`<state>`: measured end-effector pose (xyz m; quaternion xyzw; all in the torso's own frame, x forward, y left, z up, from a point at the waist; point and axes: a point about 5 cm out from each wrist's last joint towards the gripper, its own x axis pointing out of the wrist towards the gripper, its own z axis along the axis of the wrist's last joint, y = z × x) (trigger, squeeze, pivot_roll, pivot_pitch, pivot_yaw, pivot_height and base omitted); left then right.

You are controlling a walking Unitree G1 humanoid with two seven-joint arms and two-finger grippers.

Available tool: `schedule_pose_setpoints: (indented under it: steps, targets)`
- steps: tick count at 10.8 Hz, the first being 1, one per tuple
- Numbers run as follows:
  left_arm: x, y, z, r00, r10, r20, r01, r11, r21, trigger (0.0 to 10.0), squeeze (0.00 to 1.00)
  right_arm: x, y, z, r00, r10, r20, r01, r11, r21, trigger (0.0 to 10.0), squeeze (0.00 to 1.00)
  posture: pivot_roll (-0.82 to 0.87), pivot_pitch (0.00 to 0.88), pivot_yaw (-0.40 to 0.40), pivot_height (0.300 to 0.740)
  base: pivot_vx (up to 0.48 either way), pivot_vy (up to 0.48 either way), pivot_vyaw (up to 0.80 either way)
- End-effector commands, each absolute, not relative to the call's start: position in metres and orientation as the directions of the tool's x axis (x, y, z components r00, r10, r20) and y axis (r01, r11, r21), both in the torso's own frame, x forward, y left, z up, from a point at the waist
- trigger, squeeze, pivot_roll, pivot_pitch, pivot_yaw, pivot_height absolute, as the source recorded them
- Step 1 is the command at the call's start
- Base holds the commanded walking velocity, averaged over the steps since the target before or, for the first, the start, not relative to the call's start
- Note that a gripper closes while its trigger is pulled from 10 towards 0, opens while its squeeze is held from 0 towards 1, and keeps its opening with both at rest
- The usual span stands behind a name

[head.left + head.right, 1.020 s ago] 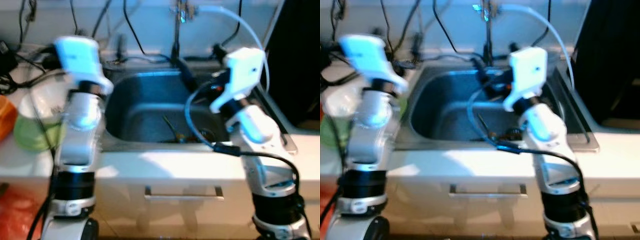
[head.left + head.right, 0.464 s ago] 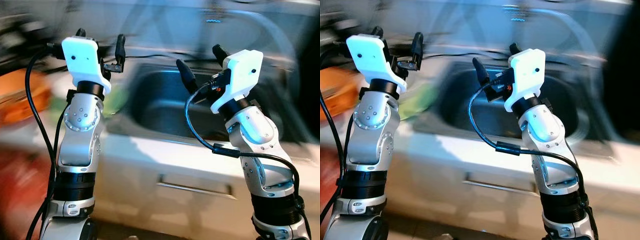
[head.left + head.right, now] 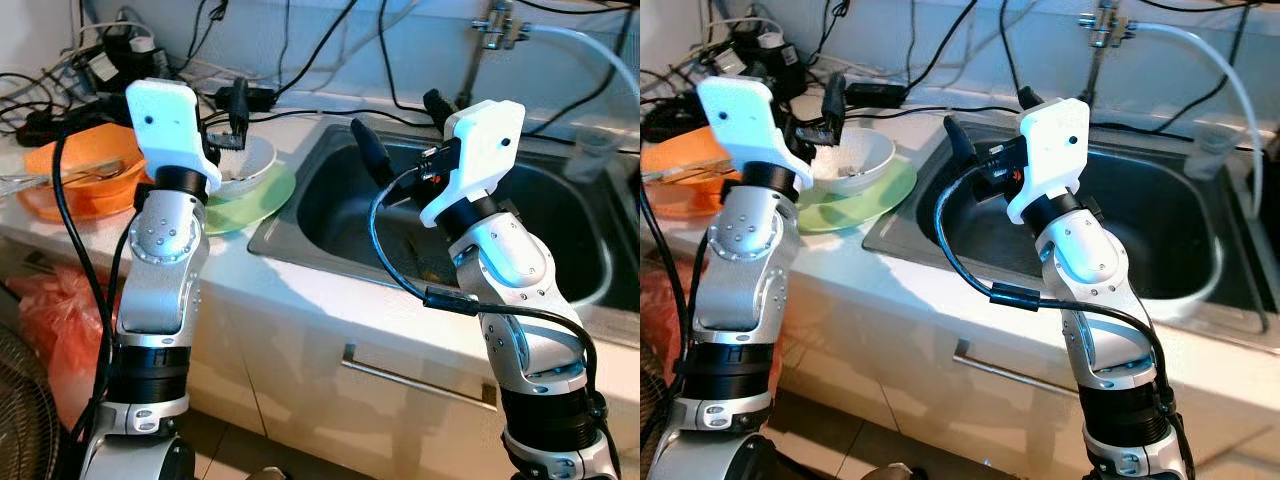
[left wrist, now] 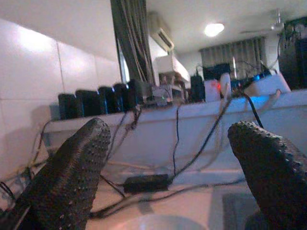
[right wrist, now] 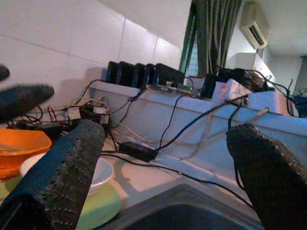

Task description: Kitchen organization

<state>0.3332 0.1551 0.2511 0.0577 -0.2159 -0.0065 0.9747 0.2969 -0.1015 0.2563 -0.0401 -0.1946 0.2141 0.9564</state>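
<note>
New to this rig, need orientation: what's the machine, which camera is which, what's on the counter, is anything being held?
It is a walking humanoid with two silver arms, each ending in two long black fingers. The two wide pictures come from a stereo camera on its head, looking down at a kitchen counter. The other two come from cameras on each wrist, looking out between that gripper's fingers.

Both arms are raised. The left gripper is above the dishes, the right gripper above the dark steel sink. Both are open and hold nothing.

On the white counter, left of the sink: a white bowl resting on a pale green plate, then an orange bowl. Black cables trail along the wall. A faucet with a white hose stands behind the sink.
</note>
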Motion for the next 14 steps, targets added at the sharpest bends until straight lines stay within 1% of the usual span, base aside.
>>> schedule_pose_setpoints:
  steps: [1,2,4,6,7,8,11,12,14]
  targets:
    - [0.336,0.157,0.229,0.944,-0.038,0.328,-0.002,0.993,0.121,10.0,0.00,0.299,-0.099,0.245,0.846,0.447,0.291,-0.421,0.894,-0.151,10.0,0.00,0.00,0.000,0.035,0.740,0.000,0.000,0.00]
    - [0.335,0.159,0.219,0.956,-0.029,0.293,-0.006,0.993,0.120,10.0,0.00,0.299,-0.097,0.240,0.847,0.458,0.268,-0.433,0.889,-0.148,10.0,0.00,0.00,0.000,0.034,0.740,0.000,0.000,0.00]
    - [0.332,0.162,0.196,0.971,-0.035,0.234,0.003,0.991,0.136,10.0,0.00,0.293,-0.090,0.217,0.834,0.530,0.152,-0.520,0.848,-0.106,10.0,0.00,0.00,0.000,0.032,0.740,0.000,0.000,0.00]
    - [0.331,0.160,0.184,0.976,-0.056,0.210,0.025,0.989,0.145,10.0,0.00,0.285,-0.083,0.205,0.801,0.591,0.090,-0.584,0.806,-0.093,10.0,0.00,-0.01,0.000,0.035,0.740,0.000,0.000,0.00]
    - [0.332,0.159,0.181,0.977,-0.065,0.203,0.035,0.989,0.146,10.0,0.00,0.282,-0.082,0.202,0.797,0.599,0.078,-0.593,0.800,-0.088,10.0,0.00,-0.01,0.000,0.037,0.740,0.000,0.000,0.00]
    - [0.332,0.158,0.179,0.977,-0.072,0.203,0.043,0.988,0.147,10.0,0.00,0.280,-0.082,0.201,0.801,0.594,0.075,-0.588,0.804,-0.087,10.0,0.00,-0.02,0.000,0.039,0.740,0.000,0.000,0.00]
    - [0.339,0.158,0.178,0.974,-0.092,0.209,0.060,0.986,0.154,10.0,0.00,0.273,-0.081,0.210,0.808,0.571,0.143,-0.571,0.820,-0.047,10.0,0.00,-0.02,0.000,0.047,0.740,0.000,0.000,0.00]
    - [0.342,0.161,0.178,0.973,-0.096,0.209,0.058,0.982,0.179,10.0,0.00,0.269,-0.078,0.211,0.803,0.577,0.150,-0.579,0.815,-0.034,10.0,0.00,-0.03,0.000,0.051,0.740,0.000,0.000,0.00]
    - [0.345,0.177,0.175,0.974,-0.086,0.210,0.036,0.972,0.231,10.0,0.00,0.262,-0.077,0.211,0.792,0.592,0.150,-0.603,0.797,0.037,10.0,0.00,-0.04,0.000,0.048,0.740,0.000,0.000,0.00]
